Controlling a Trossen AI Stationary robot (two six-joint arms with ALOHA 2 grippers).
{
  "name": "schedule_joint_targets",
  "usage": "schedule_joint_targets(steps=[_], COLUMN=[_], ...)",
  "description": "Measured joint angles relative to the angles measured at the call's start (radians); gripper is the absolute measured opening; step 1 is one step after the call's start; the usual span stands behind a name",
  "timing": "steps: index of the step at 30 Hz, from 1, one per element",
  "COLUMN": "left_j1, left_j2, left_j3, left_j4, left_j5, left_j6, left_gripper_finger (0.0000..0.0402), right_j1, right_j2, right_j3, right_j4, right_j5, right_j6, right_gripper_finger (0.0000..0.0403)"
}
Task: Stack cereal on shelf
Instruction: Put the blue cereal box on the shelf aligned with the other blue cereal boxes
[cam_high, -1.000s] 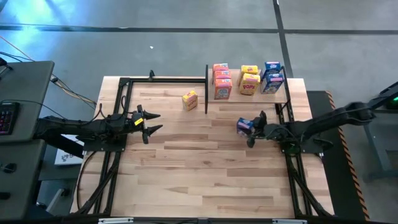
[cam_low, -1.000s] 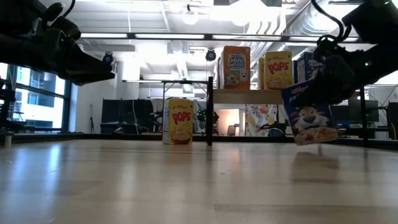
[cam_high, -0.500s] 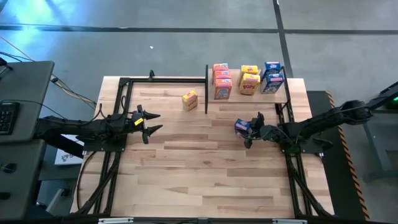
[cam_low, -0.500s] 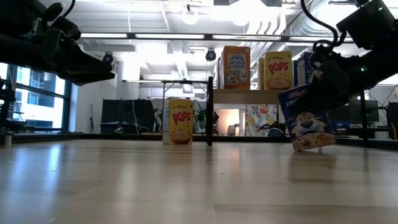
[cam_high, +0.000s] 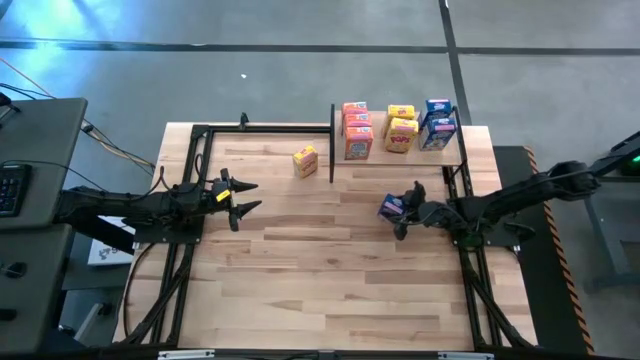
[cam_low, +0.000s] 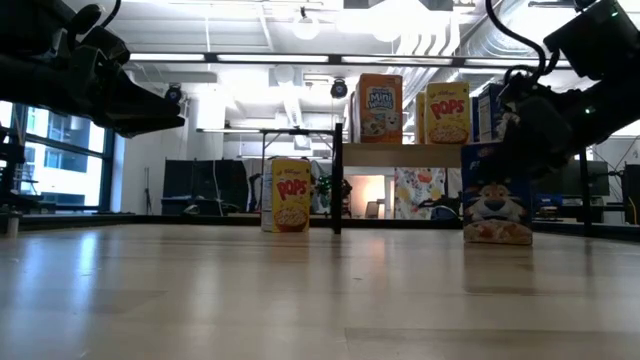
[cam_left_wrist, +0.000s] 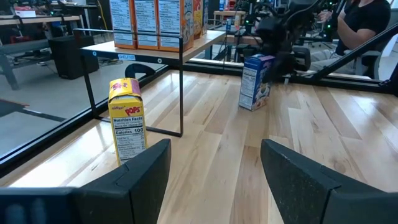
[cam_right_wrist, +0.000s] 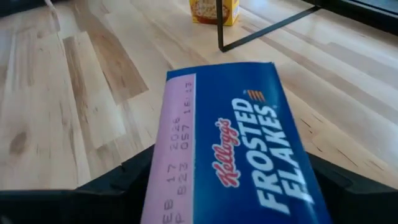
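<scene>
A blue cereal box (cam_high: 391, 207) stands upright on its base on the wooden tabletop (cam_high: 320, 280), in front of the shelf (cam_high: 400, 152); it also shows in the low view (cam_low: 497, 205). My right gripper (cam_high: 404, 210) is open, its fingers (cam_right_wrist: 118, 177) on either side of the box's top (cam_right_wrist: 230, 143). On the shelf stand orange (cam_high: 356, 130), yellow (cam_high: 401, 128) and blue (cam_high: 438, 124) boxes. A yellow box (cam_high: 305, 160) stands on the table left of the shelf. My left gripper (cam_high: 245, 197) waits open above the table's left side. My right gripper reaches the blue box from the table's right, slanting downward, with one finger on each side of the box's upper end (cam_right_wrist: 186, 155). Whether the fingers touch the box I cannot tell. The box stands on the table by its base.
Black frame rails (cam_high: 200, 135) run along the table's left, far and right sides. The shelf's black posts (cam_high: 332, 145) stand between the yellow box and the shelf board. A person (cam_left_wrist: 373, 18) sits beyond the table. Bare wood lies across the near half.
My right gripper has come down a little and set the blue box on the table. The box was tilted and clear of the wood, and now stands upright on its base. The gripper has opened from shut on the box.
</scene>
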Motion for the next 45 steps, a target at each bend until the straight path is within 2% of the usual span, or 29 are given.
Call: schedule_joint_targets(steps=[18,21,25,32,39,45], left_j1=[0.0,0.0,0.0,0.0,0.0,0.0], left_j2=[0.0,0.0,0.0,0.0,0.0,0.0], left_j3=[0.0,0.0,0.0,0.0,0.0,0.0], left_j4=[0.0,0.0,0.0,0.0,0.0,0.0], left_j5=[0.0,0.0,0.0,0.0,0.0,0.0], left_j6=[0.0,0.0,0.0,0.0,0.0,0.0], left_gripper_finger=[0.0239,0.0239,0.0239,0.0239,0.0239,0.0239], right_j1=[0.0,0.0,0.0,-0.011,-0.081,-0.138], right_j2=[-0.33,-0.352,-0.355,-0.252,-0.033,0.154], right_j3=[0.003,0.046,0.169,0.437,0.666,0.853], right_j4=[-0.151,-0.221,-0.382,-0.764,-1.016,-1.239], right_j5=[-0.003,-0.007,-0.008,-0.044,-0.188,-0.281], right_j6=[-0.065,-0.07,-0.073,0.007,0.097,0.102], right_gripper_finger=[0.0268,0.0268,0.0268,0.0268,0.0268,0.0268])
